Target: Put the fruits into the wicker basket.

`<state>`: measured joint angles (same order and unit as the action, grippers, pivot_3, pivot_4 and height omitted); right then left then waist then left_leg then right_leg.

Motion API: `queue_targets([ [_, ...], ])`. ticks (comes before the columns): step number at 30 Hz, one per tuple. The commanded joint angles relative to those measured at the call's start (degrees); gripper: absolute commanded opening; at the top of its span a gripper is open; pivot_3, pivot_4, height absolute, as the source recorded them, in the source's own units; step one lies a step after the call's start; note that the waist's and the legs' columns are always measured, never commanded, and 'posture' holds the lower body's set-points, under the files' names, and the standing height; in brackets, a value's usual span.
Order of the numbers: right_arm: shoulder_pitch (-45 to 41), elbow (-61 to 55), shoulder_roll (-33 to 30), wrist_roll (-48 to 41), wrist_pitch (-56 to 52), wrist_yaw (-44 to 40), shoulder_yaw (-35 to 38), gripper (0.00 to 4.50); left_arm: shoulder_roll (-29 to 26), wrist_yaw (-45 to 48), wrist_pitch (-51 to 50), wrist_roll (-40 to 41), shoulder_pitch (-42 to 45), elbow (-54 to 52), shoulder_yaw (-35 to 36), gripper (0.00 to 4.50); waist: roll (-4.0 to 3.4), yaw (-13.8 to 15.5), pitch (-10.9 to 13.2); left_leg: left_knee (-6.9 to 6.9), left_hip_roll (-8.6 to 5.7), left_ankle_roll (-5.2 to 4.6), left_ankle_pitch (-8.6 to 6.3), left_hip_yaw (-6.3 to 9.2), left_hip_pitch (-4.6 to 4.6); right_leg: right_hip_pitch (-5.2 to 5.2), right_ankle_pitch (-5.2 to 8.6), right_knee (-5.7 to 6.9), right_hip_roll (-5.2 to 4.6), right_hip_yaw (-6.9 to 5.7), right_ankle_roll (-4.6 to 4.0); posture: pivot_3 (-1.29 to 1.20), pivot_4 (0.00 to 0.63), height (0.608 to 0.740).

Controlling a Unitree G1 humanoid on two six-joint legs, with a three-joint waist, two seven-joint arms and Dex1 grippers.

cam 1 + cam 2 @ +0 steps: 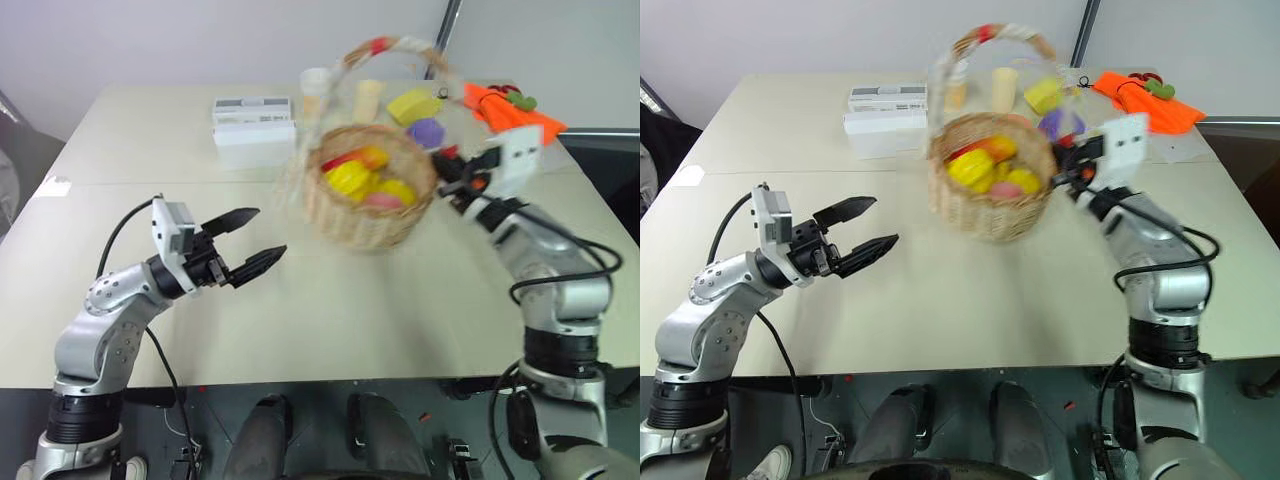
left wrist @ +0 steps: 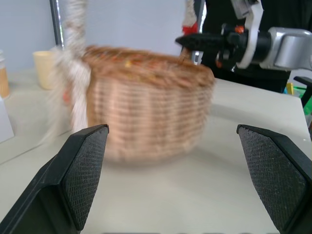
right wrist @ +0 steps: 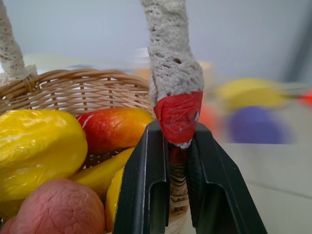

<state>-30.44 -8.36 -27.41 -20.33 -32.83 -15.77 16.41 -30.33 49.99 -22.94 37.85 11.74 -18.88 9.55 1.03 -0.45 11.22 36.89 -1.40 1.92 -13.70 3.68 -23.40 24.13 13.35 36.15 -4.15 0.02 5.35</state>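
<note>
The wicker basket (image 1: 368, 218) is being carried over mid-table by my right gripper, blurred, its tall white handle (image 3: 174, 73) arching over it. Inside lie the fruits (image 1: 362, 178): a yellow ribbed one (image 3: 34, 146), a red-blushed mango (image 3: 114, 129) and a pink-peach one (image 3: 58, 207). My right gripper (image 3: 178, 141) is shut on the handle's base, at the red band (image 3: 178, 114) on the basket's right rim; the same grip appears from the head views (image 1: 447, 180). My left gripper (image 1: 255, 240) hovers open to the basket's left, pointing at it, with nothing between its fingers (image 2: 83, 165).
A white rectangular box (image 1: 254, 130) sits at the back left of the table. Two pale cups (image 1: 316, 90) stand behind the basket. A yellow block (image 1: 413, 105), a purple block (image 1: 427, 131) and an orange cloth (image 1: 510, 110) lie at the back right.
</note>
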Motion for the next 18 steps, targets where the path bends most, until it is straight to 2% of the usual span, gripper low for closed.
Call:
queue_targets([
  [1,-1.02,4.45,-3.70,4.22,4.52,5.19,6.12,0.02,0.54,0.22,1.65,-0.49,1.14,-0.27,-1.03,4.50,0.00,-0.08,0.00,0.00,0.00,0.00,0.00,-0.02,0.00,0.00,0.00,-0.01,0.00,0.01,-0.01,0.00,0.150,0.740],
  [7,-1.20,12.54,-7.61,8.31,7.63,9.64,9.14,0.02,1.45,-0.14,1.97,-1.14,1.75,0.10,-2.03,4.50,-0.03,-0.65,0.00,-0.02,0.02,-0.11,-0.06,-0.20,0.05,0.05,-0.03,0.03,0.10,0.16,0.03,0.00,0.150,0.740],
  [8,-1.25,12.87,-7.66,8.10,7.58,9.42,9.25,0.99,1.49,-0.20,2.01,-1.24,1.81,0.21,-2.12,4.50,-0.05,-0.69,-0.01,-0.02,0.04,-0.13,-0.07,-0.23,0.08,0.06,-0.03,0.05,0.15,0.21,0.03,0.00,0.150,0.740],
  [10,-0.87,12.56,-7.87,8.20,7.94,8.83,8.84,1.82,1.42,-0.48,1.74,-1.47,1.90,0.40,-2.20,4.50,-0.06,-0.67,-0.02,-0.01,0.17,-0.16,-0.09,-0.26,0.12,0.06,-0.07,0.06,0.37,0.37,-0.02,0.00,0.150,0.740],
  [12,-0.05,11.37,-7.85,7.81,7.66,8.14,8.79,2.92,1.26,-0.91,1.41,-1.74,1.80,0.55,-2.14,4.50,-0.07,-0.62,-0.02,-0.01,0.24,-0.18,-0.10,-0.26,0.15,0.06,-0.10,0.06,0.48,0.41,-0.07,0.00,0.150,0.740],
  [14,1.90,9.63,-8.16,7.44,6.99,7.06,9.18,3.81,0.96,-1.85,0.67,-2.14,1.48,0.89,-1.87,4.50,-0.08,-0.42,-0.02,-0.01,0.27,-0.19,-0.11,-0.25,0.15,0.06,-0.11,0.06,0.53,0.41,-0.09,0.00,0.150,0.740],
  [16,4.97,7.65,-8.65,6.15,6.43,4.88,10.50,3.81,0.35,-3.26,-0.27,-3.11,0.92,1.45,-1.51,4.50,-0.08,-0.21,-0.03,-0.01,0.27,-0.20,-0.11,-0.25,0.15,0.06,-0.11,0.06,0.53,0.42,-0.09,0.00,0.150,0.740],
  [18,11.82,5.48,-10.06,4.81,9.25,-0.30,12.97,3.81,-0.51,-5.31,0.21,-5.23,-0.67,3.21,0.24,4.50,-0.09,0.12,-0.04,0.00,0.27,-0.20,-0.12,-0.24,0.13,0.06,-0.10,0.05,0.52,0.41,-0.09,0.00,0.150,0.740],
])
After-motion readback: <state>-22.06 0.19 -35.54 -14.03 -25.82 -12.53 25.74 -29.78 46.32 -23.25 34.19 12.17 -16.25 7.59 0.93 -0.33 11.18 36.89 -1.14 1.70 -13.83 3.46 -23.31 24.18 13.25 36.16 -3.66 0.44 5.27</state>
